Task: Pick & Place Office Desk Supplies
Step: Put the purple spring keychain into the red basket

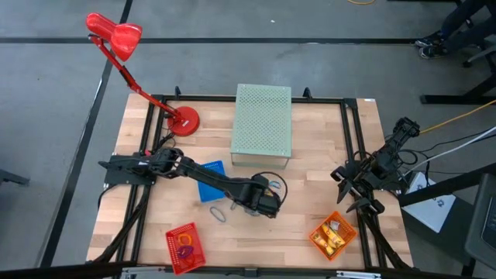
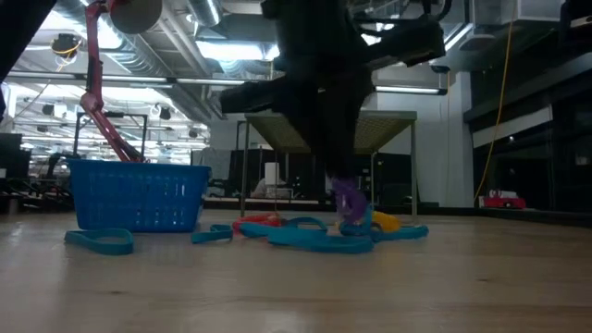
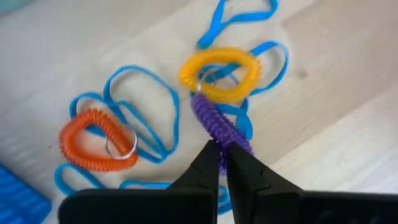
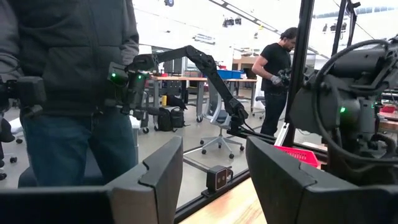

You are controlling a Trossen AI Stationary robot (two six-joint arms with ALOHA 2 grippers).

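Gripping a purple coil loop (image 3: 219, 127), the left gripper (image 3: 222, 157) pinches narrow.
Yellow (image 3: 219, 73) and orange (image 3: 94, 138) coils lie nearby; right gripper (image 4: 208, 171) waits, fingers partly open.

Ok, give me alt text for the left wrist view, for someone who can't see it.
The left hand is shut on a purple coil held above a pale wooden table. Beside it lie a yellow coil, an orange coil with a metal ring, and tangled blue bands.
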